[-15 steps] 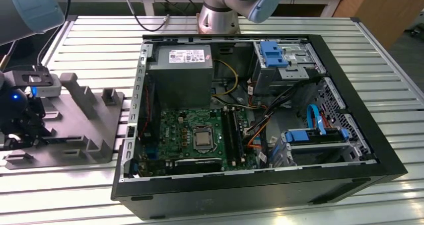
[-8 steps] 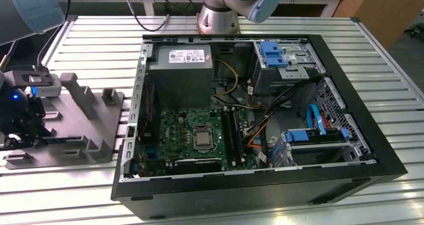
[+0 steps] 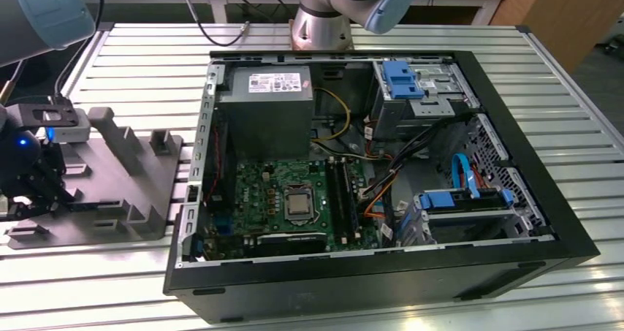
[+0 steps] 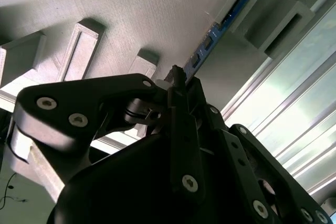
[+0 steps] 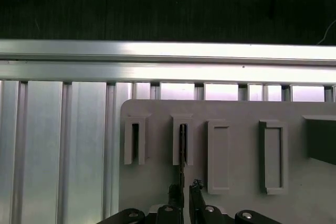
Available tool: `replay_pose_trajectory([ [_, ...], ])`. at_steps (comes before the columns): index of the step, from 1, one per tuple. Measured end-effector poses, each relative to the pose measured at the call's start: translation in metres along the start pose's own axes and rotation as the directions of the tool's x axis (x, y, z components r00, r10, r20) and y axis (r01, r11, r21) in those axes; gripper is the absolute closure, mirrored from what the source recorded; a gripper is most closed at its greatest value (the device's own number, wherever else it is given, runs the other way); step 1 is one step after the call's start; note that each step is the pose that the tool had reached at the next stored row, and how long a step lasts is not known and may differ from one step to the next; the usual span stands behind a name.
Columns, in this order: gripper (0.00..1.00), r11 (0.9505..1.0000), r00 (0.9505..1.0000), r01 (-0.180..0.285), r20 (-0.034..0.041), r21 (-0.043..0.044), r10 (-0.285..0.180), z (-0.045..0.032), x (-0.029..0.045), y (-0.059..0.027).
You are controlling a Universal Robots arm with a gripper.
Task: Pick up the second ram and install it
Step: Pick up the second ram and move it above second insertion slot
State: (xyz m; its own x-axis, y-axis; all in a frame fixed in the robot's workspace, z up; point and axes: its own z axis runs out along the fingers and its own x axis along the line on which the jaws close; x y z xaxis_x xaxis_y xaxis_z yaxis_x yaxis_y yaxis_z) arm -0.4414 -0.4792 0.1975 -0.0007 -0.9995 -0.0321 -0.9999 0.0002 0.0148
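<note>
The gripper [image 3: 37,188] hung low over the grey fixture [image 3: 161,181] on the slatted table [image 3: 137,61], at the exterior view's left. It was well apart from the open case [image 3: 390,276] and its motherboard [image 3: 278,188]. In both wrist views the ram [image 4: 210,43] stood on edge, its far end seated in one of the fixture's slotted posts and its near end running in at the gripper's tip, but whether the gripper was clamped on the ram or merely straddling it could not be told.
</note>
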Motion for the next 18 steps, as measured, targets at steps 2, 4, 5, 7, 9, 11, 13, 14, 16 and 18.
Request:
replay_pose_trajectory([
  [2, 0.78, 1.0000, 1.0000, 0.000, -0.0002, -0.0003, 0.000, -0.0010, -0.0001, 0.0000],
  [4, 0.78, 1.0000, 1.0000, 0.000, 0.0002, 0.0003, 0.000, -0.0015, -0.0001, 0.0000],
  [5, 0.78, 1.0000, 1.0000, 0.000, 0.0002, 0.0003, 0.000, -0.0015, -0.0001, 0.0000],
  [7, 0.78, 1.0000, 1.0000, 0.000, -0.0001, -0.0001, 0.000, -0.0019, -0.0001, -0.0004],
  [9, 0.78, 1.0000, 1.0000, 0.000, -0.0001, -0.0001, 0.000, -0.0019, -0.0001, -0.0025],
  [11, 0.78, 1.0000, 1.0000, 0.000, 0.0001, 0.0002, 0.000, -0.0017, -0.0001, -0.0035],
  [13, 0.78, 1.0000, 1.0000, 0.000, 0.0000, 0.0000, 0.000, -0.0018, -0.0001, -0.0038],
  [14, 0.78, 1.0000, 1.0000, 0.000, 0.0000, 0.0000, 0.000, -0.0018, 0.0000, -0.0040],
  [16, 0.78, 1.0000, 1.0000, 0.000, 0.0000, 0.0000, 0.000, -0.0020, 0.0000, -0.0040],
  [18, 0.78, 1.0000, 1.0000, 0.000, 0.0000, 0.0000, 0.000, -0.0024, 0.0000, -0.0040],
])
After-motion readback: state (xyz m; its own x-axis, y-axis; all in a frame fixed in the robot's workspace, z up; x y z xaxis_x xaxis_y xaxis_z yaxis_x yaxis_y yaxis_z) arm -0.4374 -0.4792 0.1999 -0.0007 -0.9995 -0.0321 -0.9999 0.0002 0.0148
